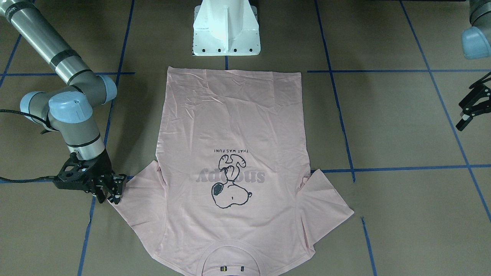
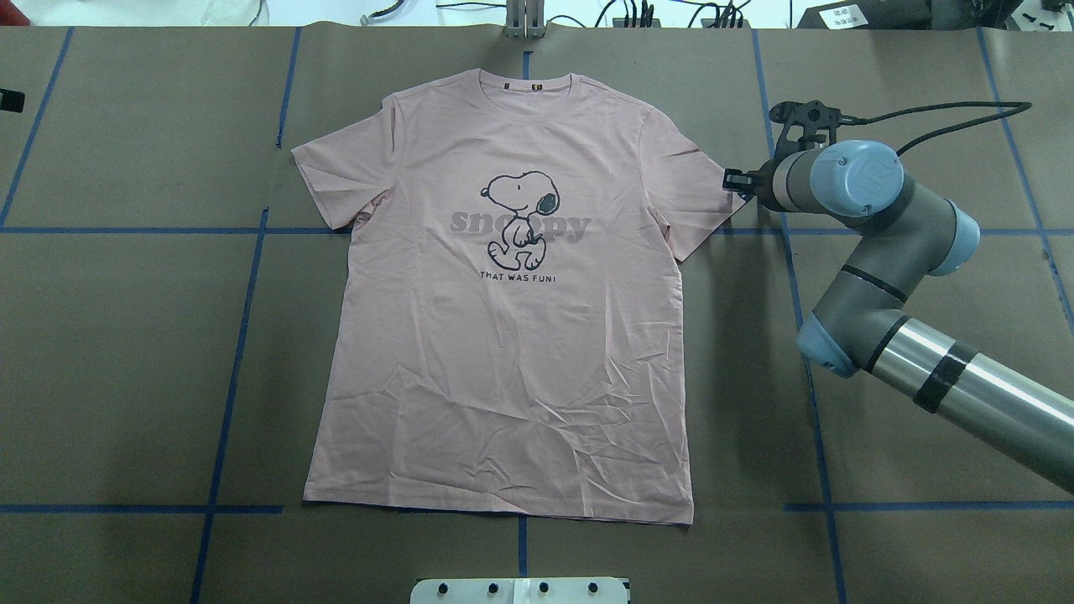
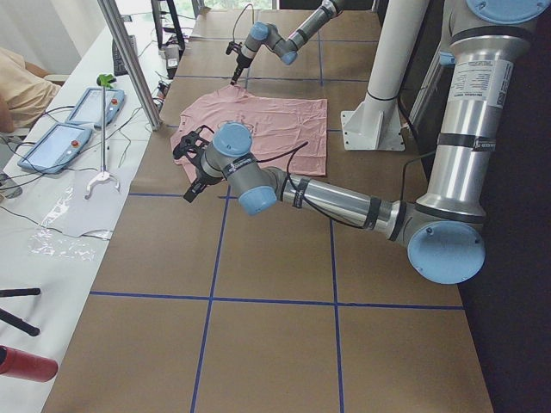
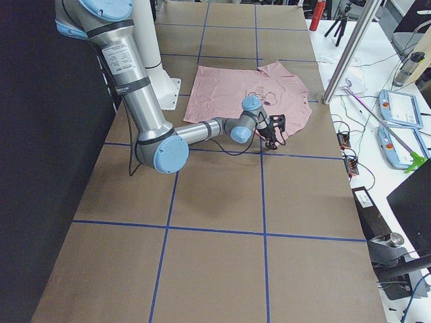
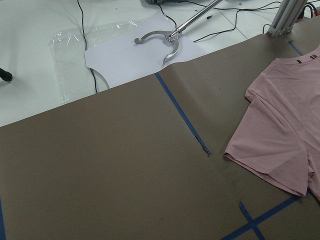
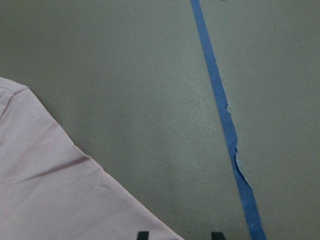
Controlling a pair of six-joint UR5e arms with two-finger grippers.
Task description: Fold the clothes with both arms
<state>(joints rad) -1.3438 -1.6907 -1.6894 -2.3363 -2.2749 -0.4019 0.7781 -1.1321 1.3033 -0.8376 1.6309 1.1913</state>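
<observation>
The pale pink T-shirt (image 1: 234,115) lies flat and print-up on the brown table, collar away from the robot; it also shows in the overhead view (image 2: 503,352). My right gripper (image 1: 111,197) is low at the outer edge of the shirt's sleeve (image 2: 701,180), half open and closing. In the right wrist view its fingertips (image 6: 142,234) stand apart, with the sleeve's edge (image 6: 45,195) reaching between them. My left gripper (image 1: 466,113) hovers well off the other sleeve, open and empty. The left wrist view shows that sleeve (image 5: 272,150) at a distance.
The white pedestal base (image 1: 226,30) stands at the shirt's hem side. Blue tape lines (image 2: 243,335) cross the table. A side bench beyond the collar end holds tablets (image 3: 73,120), cables and a metal stand with a curved-legged foot.
</observation>
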